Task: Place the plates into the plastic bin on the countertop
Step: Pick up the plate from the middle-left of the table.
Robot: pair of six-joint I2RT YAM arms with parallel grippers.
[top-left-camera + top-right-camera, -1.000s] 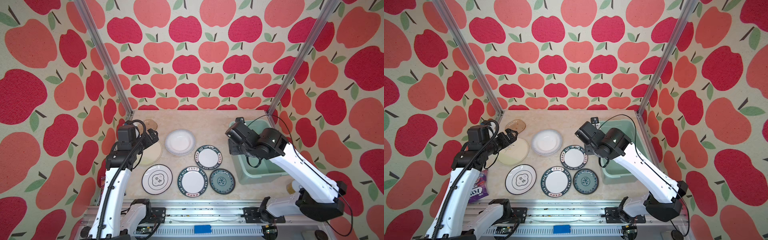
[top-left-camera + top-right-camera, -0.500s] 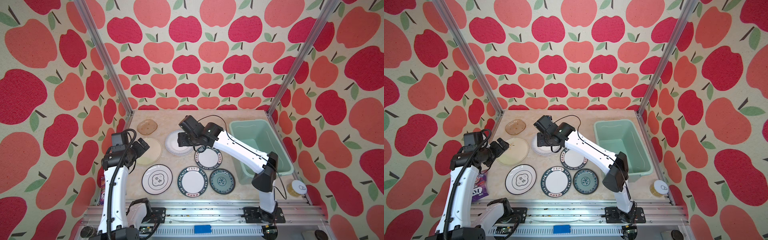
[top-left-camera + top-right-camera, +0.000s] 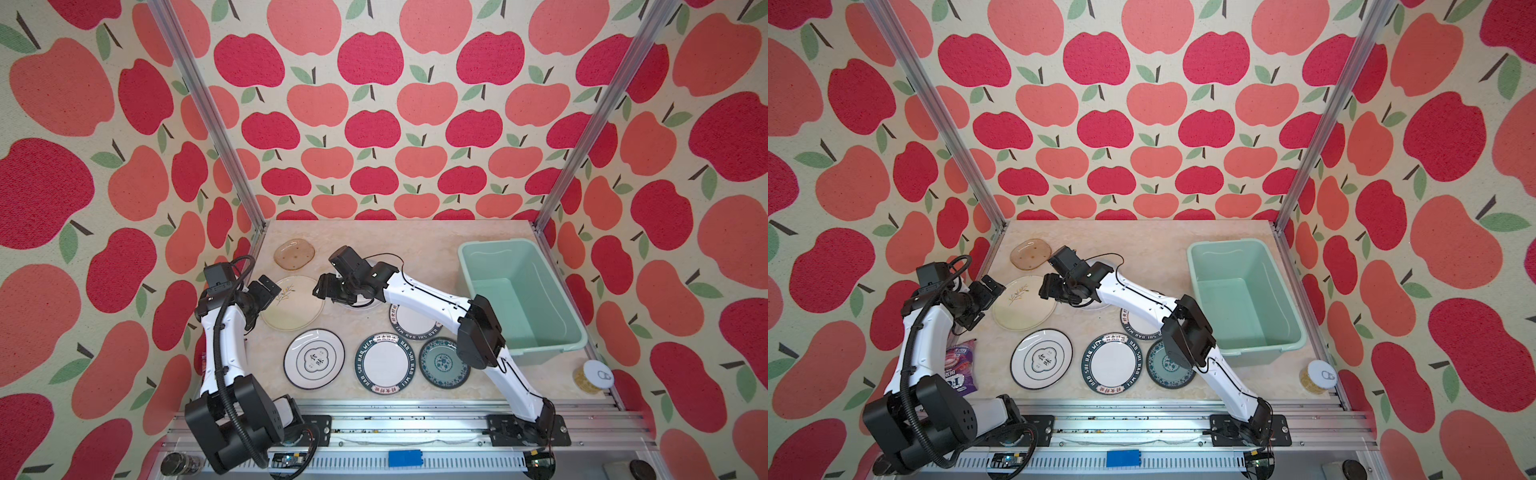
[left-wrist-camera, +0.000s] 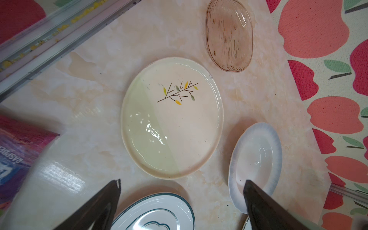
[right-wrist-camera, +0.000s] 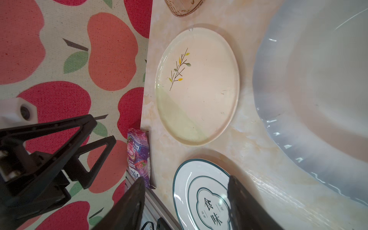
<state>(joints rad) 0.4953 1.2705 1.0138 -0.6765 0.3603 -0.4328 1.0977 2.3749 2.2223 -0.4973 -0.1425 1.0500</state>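
Right gripper (image 3: 321, 291) swung from plastic bin (image 3: 494, 244) to over white plate (image 4: 256, 157), rim blue-grey, shallow; jaws apart, empty. Left gripper (image 3: 270, 289) spread wide, empty.

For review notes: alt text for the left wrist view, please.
A cream plate with a twig motif lies flat on the marbled countertop, ahead of the open left gripper. An amber dish, a pale blue-rimmed plate and an emblem plate lie around it.

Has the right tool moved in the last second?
Yes. In a top view the right tool has swung away from the plastic bin, over the plates, to just beside the leaf-sprig plate.
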